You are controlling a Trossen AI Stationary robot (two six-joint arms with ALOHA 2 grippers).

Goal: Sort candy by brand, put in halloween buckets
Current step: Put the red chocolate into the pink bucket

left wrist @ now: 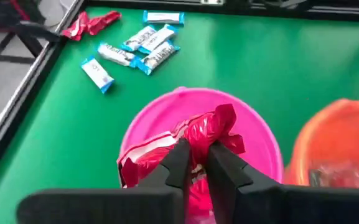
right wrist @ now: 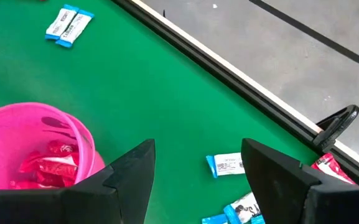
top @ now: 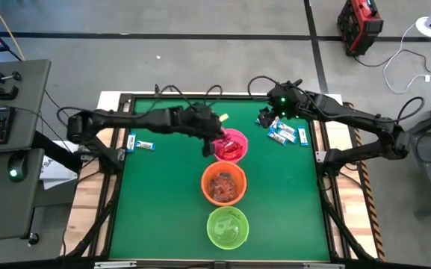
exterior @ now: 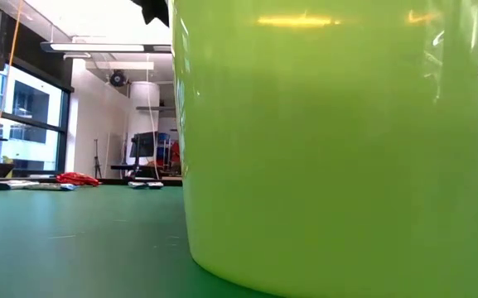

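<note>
Green table [top: 163,217] with three buckets in a line down the middle: pink bucket [top: 233,146] farthest back, orange bucket [top: 223,184] in the middle, green bucket [top: 227,227] nearest the front edge. In the low view the green bucket [exterior: 338,141] fills most of the picture.

Left gripper [left wrist: 196,163] hangs over the pink bucket [left wrist: 167,118], fingers pinched together on a red candy wrapper [left wrist: 207,132] that sticks up above the rim. More red wrappers [right wrist: 51,163] lie inside the pink bucket [right wrist: 17,124]. The orange bucket holds orange-red candy [top: 222,187]. The green bucket's contents can't be made out.

Right gripper [right wrist: 198,165] sits above the table just right of the pink bucket, fingers spread apart, nothing between them. Blue-and-white candy bars [top: 284,133] lie loose on the table under and beside it, with one red candy [right wrist: 336,169] at the table edge.

Two more blue-and-white bars [top: 139,143] lie near the table's left edge, well apart from the buckets.

Left arm reaches in from the left side, right arm from the right.
</note>
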